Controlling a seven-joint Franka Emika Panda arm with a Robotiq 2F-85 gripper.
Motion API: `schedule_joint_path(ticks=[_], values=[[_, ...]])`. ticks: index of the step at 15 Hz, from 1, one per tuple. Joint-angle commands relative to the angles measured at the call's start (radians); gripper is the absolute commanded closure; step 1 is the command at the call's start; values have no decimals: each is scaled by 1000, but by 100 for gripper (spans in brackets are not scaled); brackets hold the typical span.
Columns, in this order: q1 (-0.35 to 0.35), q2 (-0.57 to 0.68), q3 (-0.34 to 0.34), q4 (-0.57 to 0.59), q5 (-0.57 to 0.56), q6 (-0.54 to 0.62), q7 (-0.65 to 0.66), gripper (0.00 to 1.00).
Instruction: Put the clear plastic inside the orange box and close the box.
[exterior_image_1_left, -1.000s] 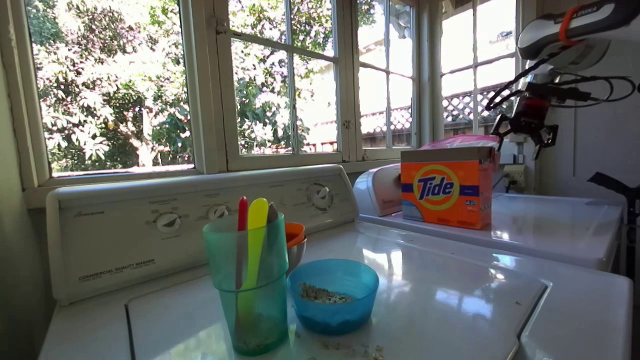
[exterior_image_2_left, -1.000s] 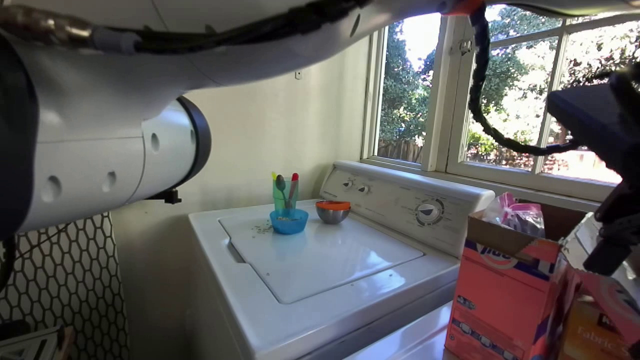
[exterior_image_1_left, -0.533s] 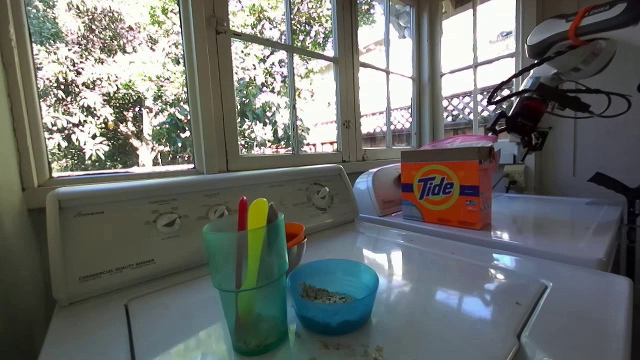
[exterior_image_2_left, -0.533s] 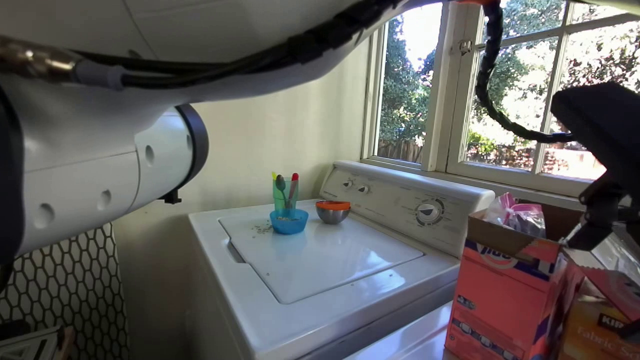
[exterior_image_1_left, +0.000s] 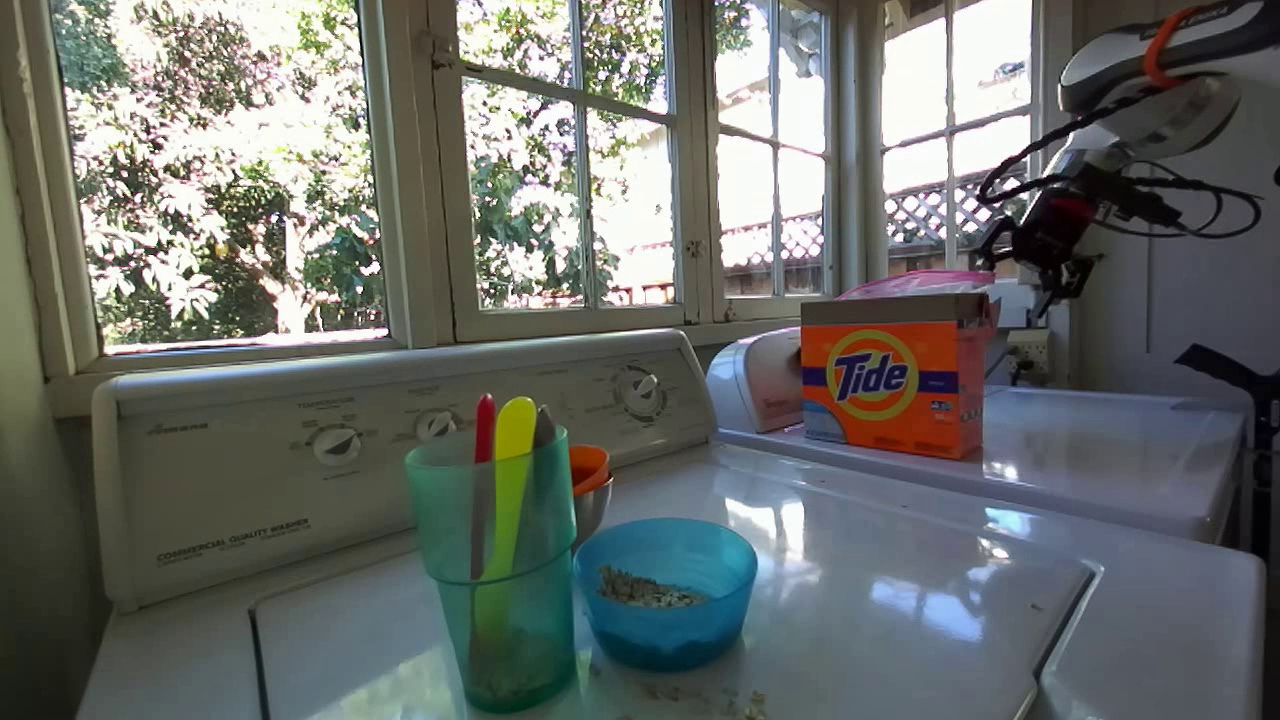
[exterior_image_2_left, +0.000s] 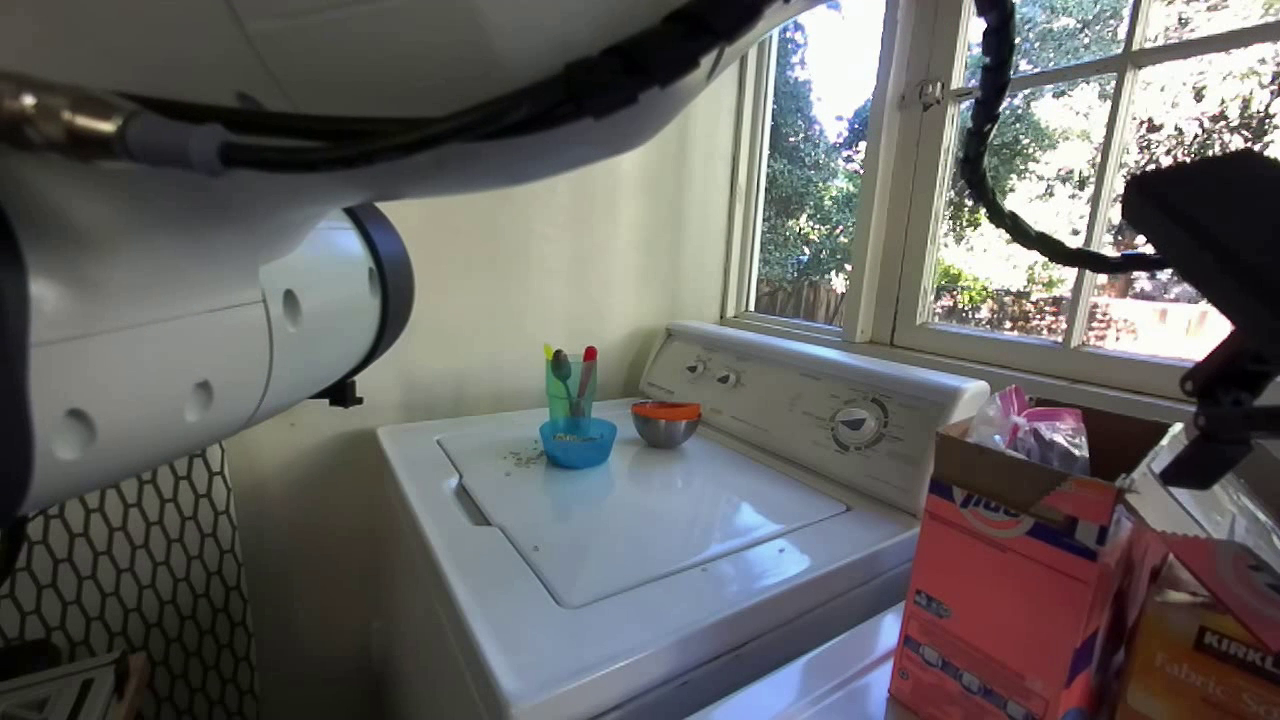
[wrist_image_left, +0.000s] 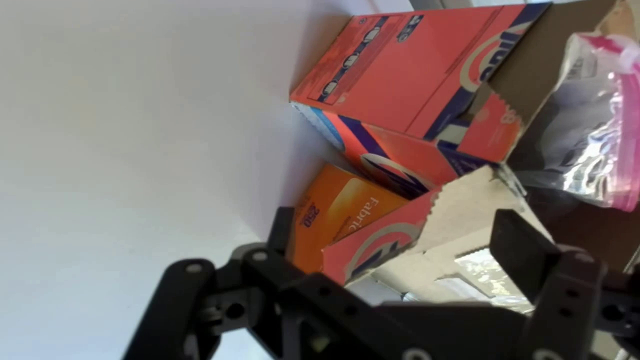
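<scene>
The orange box (exterior_image_1_left: 890, 390) stands upright with its top open. Its torn lid flap (wrist_image_left: 465, 215) hangs folded outward, pale inside face showing. The clear plastic (wrist_image_left: 585, 135), a glossy bag with a pink zip edge, sits in the box's mouth; a bunched part of the bag (exterior_image_2_left: 1035, 435) pokes above the rim. Open and holding nothing, my gripper (wrist_image_left: 397, 230) is over the folded-out lid, whose edge shows between the fingers in the wrist view. Whether a finger touches the cardboard I cannot tell. In an exterior view the gripper (exterior_image_1_left: 1012, 283) hangs just beyond the box, near its top.
An orange fabric-sheet box (wrist_image_left: 340, 210) stands against the orange box, below the lid. On the neighbouring washer (exterior_image_2_left: 640, 520) are a teal tumbler (exterior_image_1_left: 490, 600) with utensils, a blue bowl (exterior_image_1_left: 665, 600) and a metal bowl (exterior_image_2_left: 665, 428). Windows (exterior_image_1_left: 570, 180) line the back.
The wrist has tilted and the gripper has shifted slightly toward the box and its lid, then backed off a little. The box and the bag look unmoved. The jaws have stayed open.
</scene>
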Motion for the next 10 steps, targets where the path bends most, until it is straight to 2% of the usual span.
schedule_joint_path(ticks=[1, 5, 10], values=[[-20, 15, 57, -3, 56, 1, -99, 0], [-44, 53, 91, 12, 102, 19, -116, 0], [-52, 70, 78, 11, 88, 50, -72, 0]])
